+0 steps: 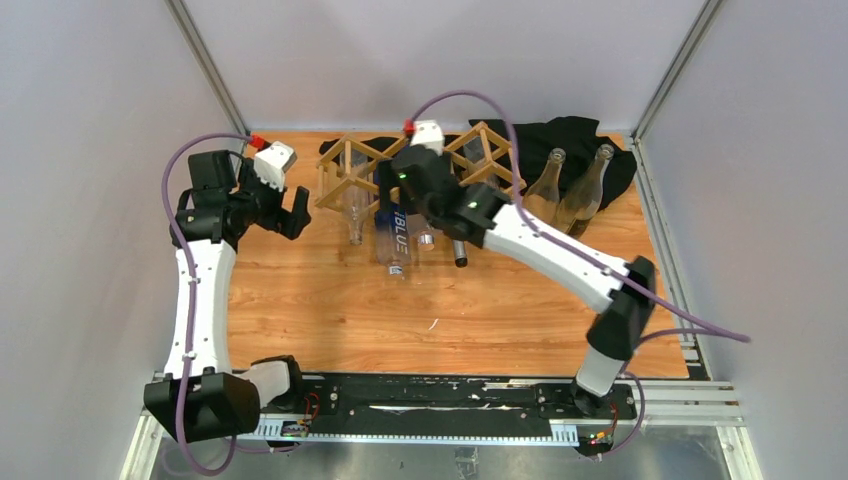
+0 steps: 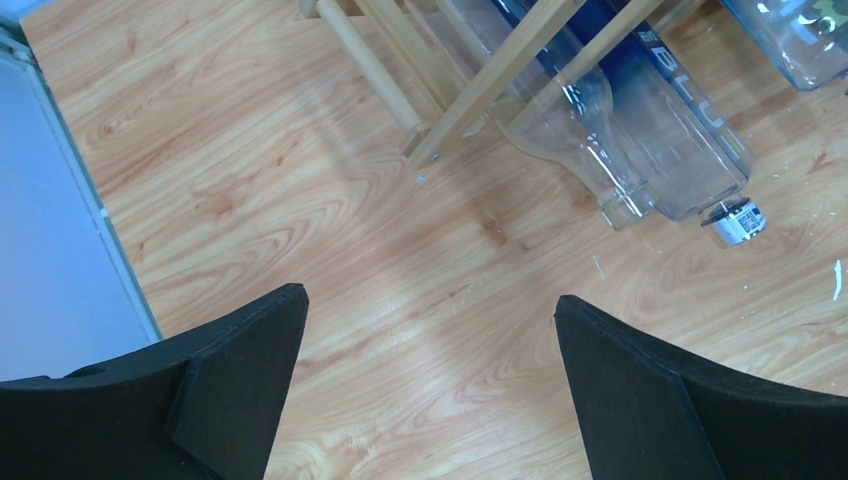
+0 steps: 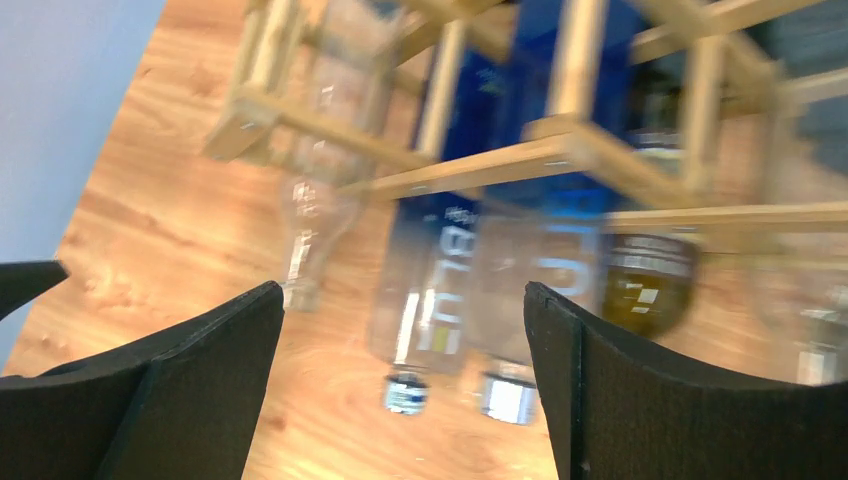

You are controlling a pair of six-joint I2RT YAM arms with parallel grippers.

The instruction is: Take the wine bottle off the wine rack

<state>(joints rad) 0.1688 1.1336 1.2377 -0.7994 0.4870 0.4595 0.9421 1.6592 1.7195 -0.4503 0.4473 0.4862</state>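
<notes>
1. Checking progress: two bottles were off the wine rack (image 3: 520, 160), to its right. The bottles I could see in it lay in their cells, necks toward the lower frame edge.
2. Right gripper (image 3: 400, 300) hung over the rack, upper centre of the overhead view, fingers apart on nothing. The blue wine bottle (image 1: 397, 235) showed between them in the wrist view, blurred.
3. Left gripper (image 2: 430, 300) stood left of the rack, fingers wide, empty.
4. Left to do, by my judgement: grip the bottle and draw it out.
5. Bottle: blue-tinted glass, pale lettering, silver cap.
</notes>
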